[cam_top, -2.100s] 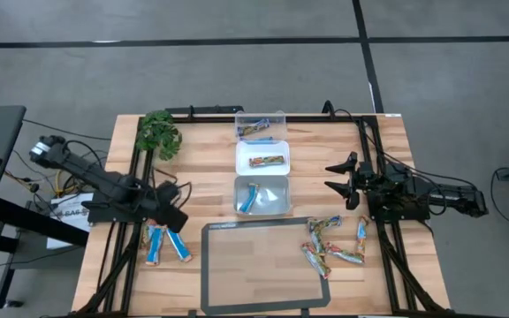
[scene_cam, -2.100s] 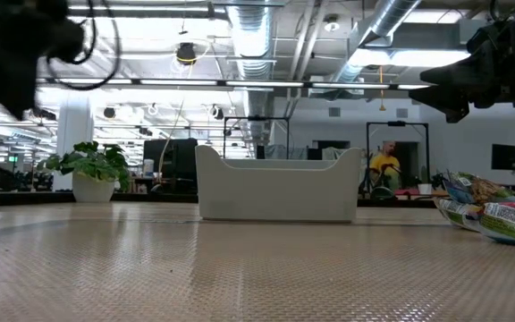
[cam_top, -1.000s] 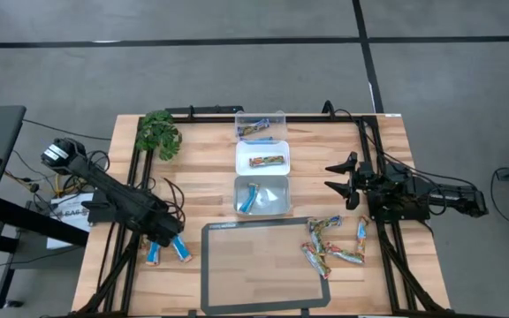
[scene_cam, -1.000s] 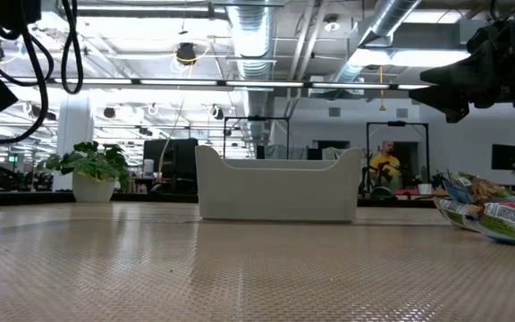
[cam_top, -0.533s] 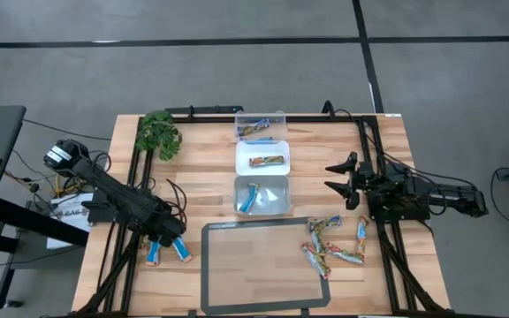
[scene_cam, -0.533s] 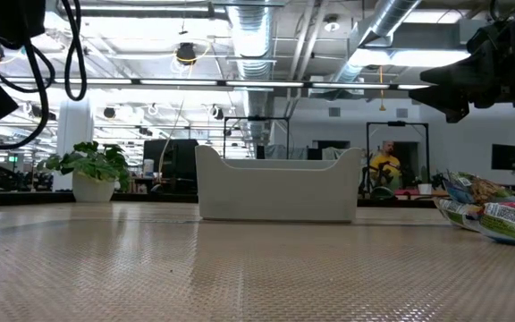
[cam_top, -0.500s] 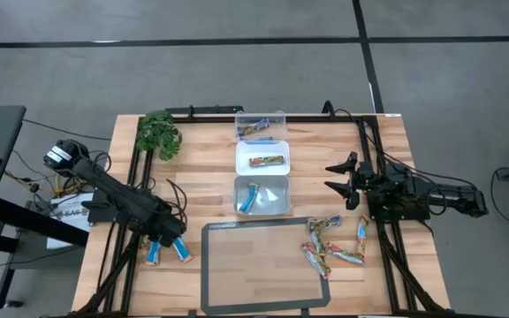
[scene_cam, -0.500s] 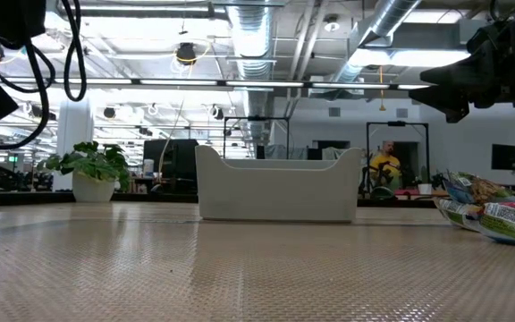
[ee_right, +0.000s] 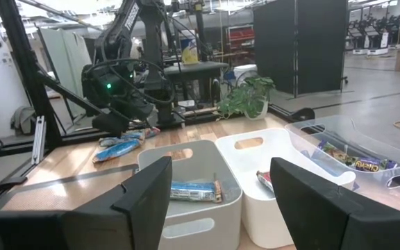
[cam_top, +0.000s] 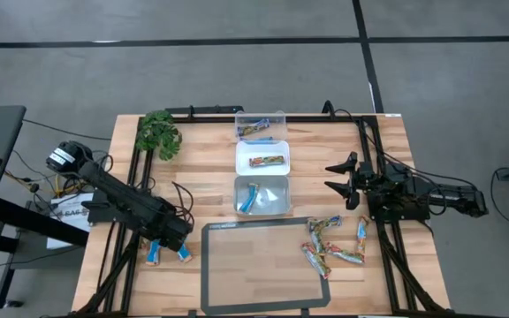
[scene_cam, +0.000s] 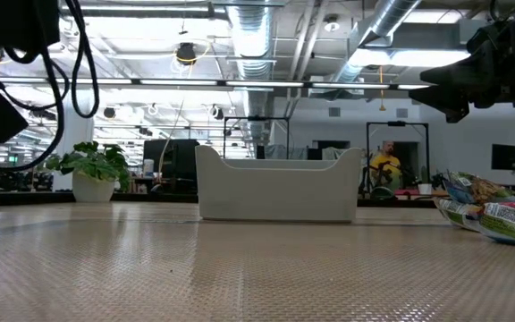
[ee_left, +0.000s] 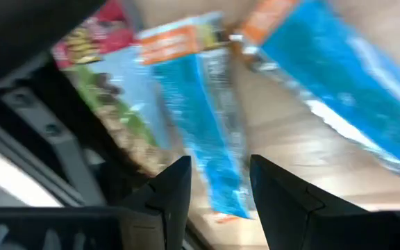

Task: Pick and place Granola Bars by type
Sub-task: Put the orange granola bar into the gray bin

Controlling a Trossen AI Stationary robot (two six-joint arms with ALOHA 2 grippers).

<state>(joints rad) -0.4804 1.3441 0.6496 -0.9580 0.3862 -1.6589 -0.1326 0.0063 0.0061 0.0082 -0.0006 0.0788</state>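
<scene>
Two blue granola bars (cam_top: 153,254) (cam_top: 185,254) lie flat on the wood near the table's left front. My left gripper (cam_top: 174,237) hangs just above them, pointing steeply down. In the left wrist view it (ee_left: 217,167) is open, with one finger on either side of a blue bar (ee_left: 210,125) and touching nothing. A second blue bar (ee_left: 346,76) and a multicoloured wrapper (ee_left: 99,83) lie beside it. My right gripper (cam_top: 341,181) waits open and level at the table's right, away from a heap of multicoloured bars (cam_top: 330,247).
Three tubs stand in a row at the table's middle. The far clear one (cam_top: 261,126) holds bars, the middle white one (cam_top: 262,159) a multicoloured bar, the near one (cam_top: 262,196) a blue bar. A grey-rimmed mat (cam_top: 263,269) lies in front. A plant (cam_top: 157,134) stands far left.
My left gripper has sunk toward the blue bars and shifted a little toward the table's front, still open. The bars have not moved.
</scene>
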